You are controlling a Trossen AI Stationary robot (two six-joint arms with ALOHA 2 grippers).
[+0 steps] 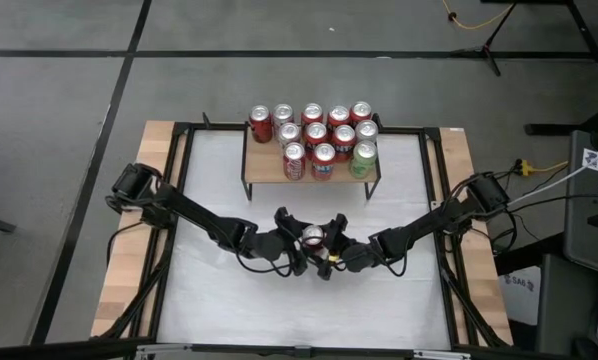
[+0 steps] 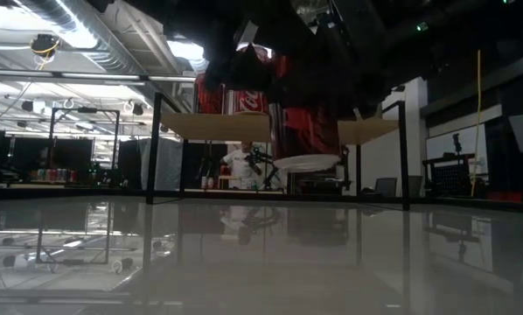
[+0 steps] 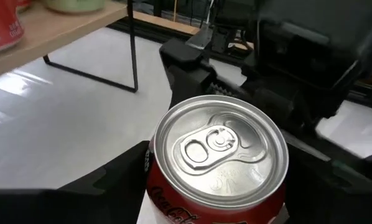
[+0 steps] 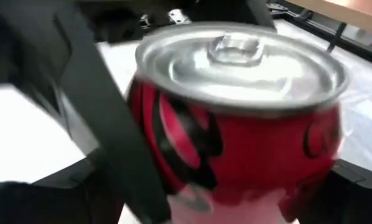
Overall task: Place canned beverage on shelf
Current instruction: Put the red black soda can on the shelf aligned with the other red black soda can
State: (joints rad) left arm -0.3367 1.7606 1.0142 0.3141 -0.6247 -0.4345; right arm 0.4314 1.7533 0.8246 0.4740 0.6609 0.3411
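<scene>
Both grippers, left (image 1: 297, 243) and right (image 1: 327, 247), are flanking an upright red can (image 1: 312, 236), with grip contact indeterminable.

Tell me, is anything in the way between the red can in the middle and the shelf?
Nothing visible stands between them. The can sits between both grippers, left gripper and right gripper, with bare table up to the shelf. The shelf's front row already holds three cans, leaving a gap at its left.

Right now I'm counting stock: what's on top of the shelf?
The shelf carries twelve upright cans: mostly red, one green at its right front. Anything beneath the plank is hidden from above.
</scene>
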